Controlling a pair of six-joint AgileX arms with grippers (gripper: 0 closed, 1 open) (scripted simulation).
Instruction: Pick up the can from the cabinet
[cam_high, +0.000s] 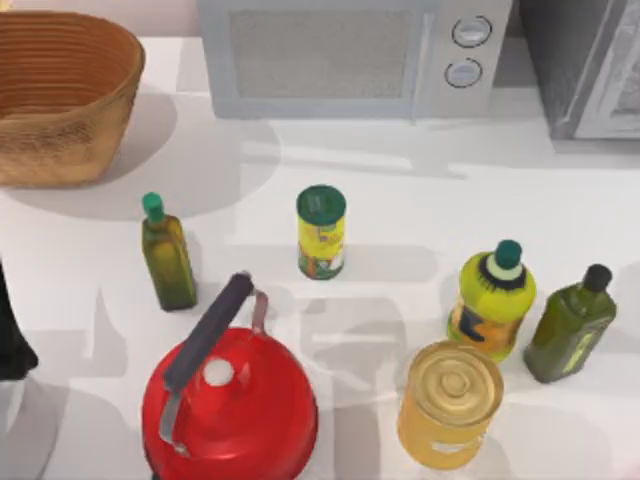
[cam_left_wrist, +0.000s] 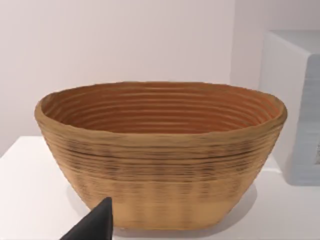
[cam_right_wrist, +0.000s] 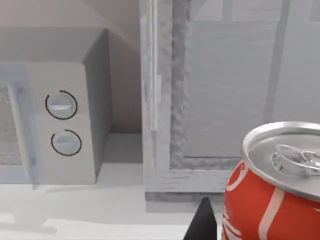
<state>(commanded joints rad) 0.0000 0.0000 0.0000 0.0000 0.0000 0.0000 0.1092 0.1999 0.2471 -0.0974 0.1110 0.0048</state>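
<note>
One can sits right up close in the right wrist view, red with white marks and a silvery top, in front of the grey cabinet, whose door looks shut. I cannot tell if the right hand grips it. Beside the cabinet stands the white microwave. The left arm is parked at the table's left edge, facing the basket.

A smooth white table is lit from above, and soft grey shadows are cast across it. A plain pale pinkish wall is seen behind the table. A white box-shaped microwave with two round knobs is placed along the far edge, against that wall.
</note>
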